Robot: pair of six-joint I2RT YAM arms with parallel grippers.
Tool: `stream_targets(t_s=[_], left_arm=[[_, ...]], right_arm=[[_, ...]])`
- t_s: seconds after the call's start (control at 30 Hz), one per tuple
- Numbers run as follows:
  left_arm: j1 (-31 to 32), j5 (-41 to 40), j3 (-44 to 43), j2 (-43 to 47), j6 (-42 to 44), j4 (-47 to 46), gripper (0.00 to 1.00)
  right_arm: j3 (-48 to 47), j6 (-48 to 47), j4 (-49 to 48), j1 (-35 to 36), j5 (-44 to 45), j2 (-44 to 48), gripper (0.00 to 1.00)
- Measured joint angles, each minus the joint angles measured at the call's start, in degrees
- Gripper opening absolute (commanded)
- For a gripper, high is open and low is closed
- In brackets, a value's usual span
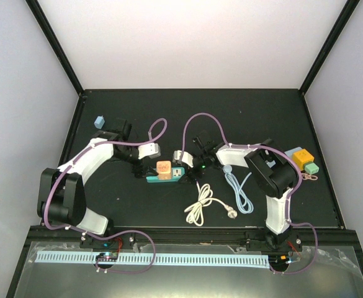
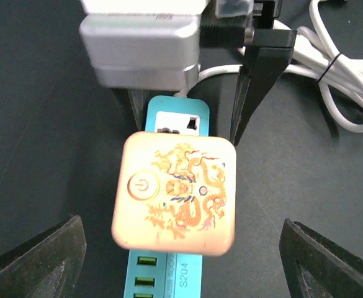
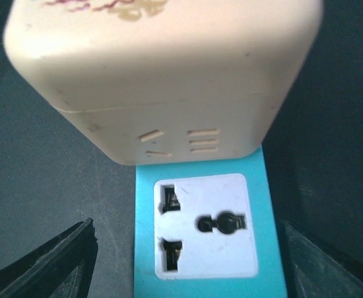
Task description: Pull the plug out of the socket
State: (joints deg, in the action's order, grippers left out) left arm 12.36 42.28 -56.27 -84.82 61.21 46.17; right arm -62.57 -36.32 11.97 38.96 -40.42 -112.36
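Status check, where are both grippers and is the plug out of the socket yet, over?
Left gripper open, straddling the cube plug, no contact. Right gripper open astride teal strip, at free socket. Plug seated. Nothing blocking.

**Cream, gold and teal on black**

The plug [image 2: 175, 192] is cream-peach, its top printed with a gold-and-red dragon motif and a gold power symbol. The socket strip [image 2: 190, 279] is teal, with a white outlet face and green ports. One cable [image 1: 198, 210] is white, the other cable [image 1: 237, 188] pale blue; the desk [image 1: 138, 118] is black.
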Motion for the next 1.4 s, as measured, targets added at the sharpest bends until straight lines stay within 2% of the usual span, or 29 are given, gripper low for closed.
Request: stream_targets(t_s=[0.2, 0.33, 0.6, 0.73, 1.03, 1.13, 1.4], left_arm=[[3.1, -1.8, 1.7, -0.1, -1.0, -3.6, 0.90], [4.2, -2.8, 1.8, -1.1, -1.6, -5.4, 0.84], [5.5, -4.0, 1.8, -2.8, -1.8, -6.6, 0.68], [5.7, -4.8, 1.8, -3.0, -1.7, -7.0, 0.50], [5.8, -5.4, 1.7, -2.4, -2.2, -6.6, 0.35], [6.0, -6.3, 2.4, -0.9, -2.5, -6.6, 0.29], [6.0, -7.9, 3.7, 2.5, -2.9, -6.3, 0.24]], right_arm=[[-0.1, 0.1, -0.9, 0.3, 0.5, -1.1, 0.68], [-0.1, 0.3, -1.4, 0.3, 0.7, -1.2, 0.60], [-0.1, 0.1, -2.2, 0.3, 0.7, -1.3, 0.52], [0.1, -0.6, -2.5, 0.3, 0.7, -1.3, 0.38], [0.5, -1.0, -3.5, 0.5, 0.8, -1.3, 0.02], [0.3, -1.0, -4.2, 0.6, 0.7, -1.7, 0.01], [-0.1, -1.0, -5.9, 2.2, 1.8, -2.1, 0.01]])
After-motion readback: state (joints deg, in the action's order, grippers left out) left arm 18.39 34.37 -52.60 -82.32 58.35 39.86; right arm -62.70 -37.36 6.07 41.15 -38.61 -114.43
